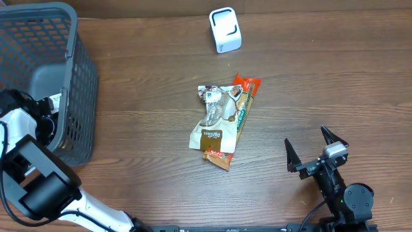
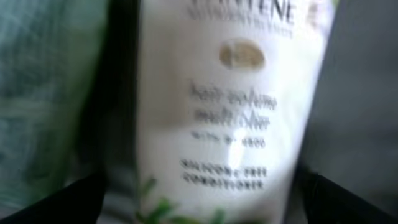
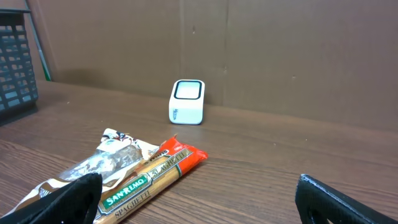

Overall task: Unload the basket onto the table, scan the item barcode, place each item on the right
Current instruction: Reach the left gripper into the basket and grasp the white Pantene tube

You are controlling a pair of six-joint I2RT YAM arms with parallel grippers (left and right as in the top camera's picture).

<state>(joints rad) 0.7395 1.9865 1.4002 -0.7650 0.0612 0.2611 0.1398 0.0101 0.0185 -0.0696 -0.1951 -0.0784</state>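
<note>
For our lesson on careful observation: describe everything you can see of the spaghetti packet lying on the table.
The spaghetti packet is a long, narrow plastic pack. Its far end is orange-red, its middle tan, and a green band on it reads San Remo Spaghetti. It lies flat on the wooden table, slanted, with the orange-red end pointing roughly towards the white scanner. A crinkled snack bag overlaps one long side. Nothing else touches it.

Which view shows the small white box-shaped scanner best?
The right wrist view: the small white box-shaped scanner stands unobstructed, showing its front face and dark-rimmed top window. The overhead view shows the scanner only from above, at the top of the frame. The left wrist view misses it entirely, filled by a blurred white conditioner bottle.
</note>
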